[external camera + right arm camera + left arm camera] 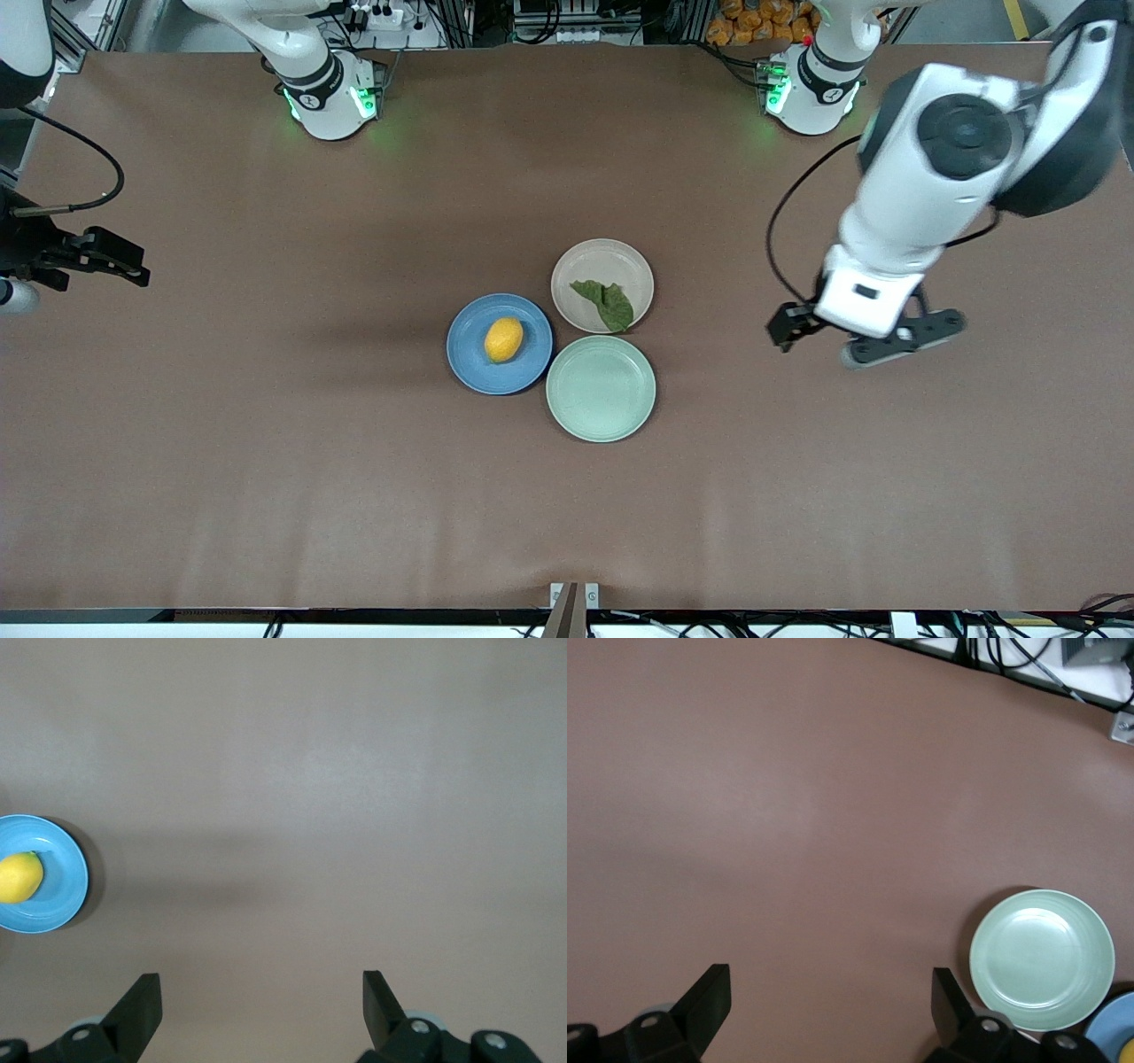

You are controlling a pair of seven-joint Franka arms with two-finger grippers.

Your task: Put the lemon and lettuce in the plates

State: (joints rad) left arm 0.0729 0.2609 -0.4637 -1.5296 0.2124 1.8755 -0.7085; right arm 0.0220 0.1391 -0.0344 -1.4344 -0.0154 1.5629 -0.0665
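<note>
The yellow lemon [503, 339] lies in the blue plate [469, 350] at the table's middle. The dark-green lettuce [607, 301] lies flat in the beige-pink plate [602, 261], which touches the mint-green plate and sits farther from the front camera. My left gripper [864, 335] is open and empty above bare table toward the left arm's end; its wrist view [830, 992] shows nothing between the fingers. My right gripper [124, 261] is open and empty at the right arm's end of the table [261, 997]. The right wrist view shows the blue plate [58, 899] with the lemon [18, 877].
An empty pale mint-green plate [601, 388] sits against both other plates, nearest the front camera; it also shows in the left wrist view [1042, 958]. The brown table [266, 443] spreads wide around the three plates.
</note>
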